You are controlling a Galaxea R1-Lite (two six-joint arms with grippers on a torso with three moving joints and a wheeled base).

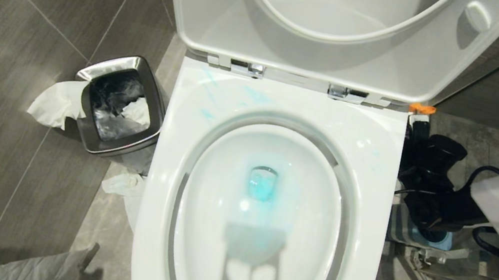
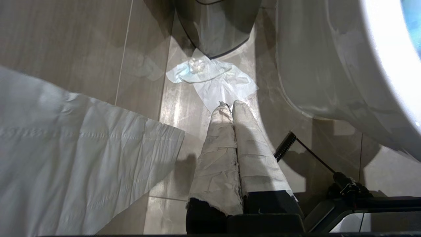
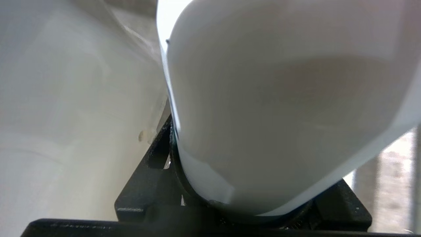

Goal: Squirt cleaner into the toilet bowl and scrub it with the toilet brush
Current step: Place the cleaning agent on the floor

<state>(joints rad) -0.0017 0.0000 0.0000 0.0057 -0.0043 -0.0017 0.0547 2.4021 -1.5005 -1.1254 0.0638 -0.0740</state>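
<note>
toilet bowl (image 1: pixel 261 223) front cut off, right tool (image 1: pixel 428 190) fingertips hidden

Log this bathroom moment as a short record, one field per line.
toilet bowl: seat and lid raised, white rim showing
cleaner: turquoise water at the drain, pale teal streaks on the back rim
steel bin: on the floor left of the toilet, tissue hanging over its edge
left gripper: shut, well above the floor beside the toilet, holding nothing
right gripper: around a large white object, not identifiable
toilet brush: not identifiable
</note>
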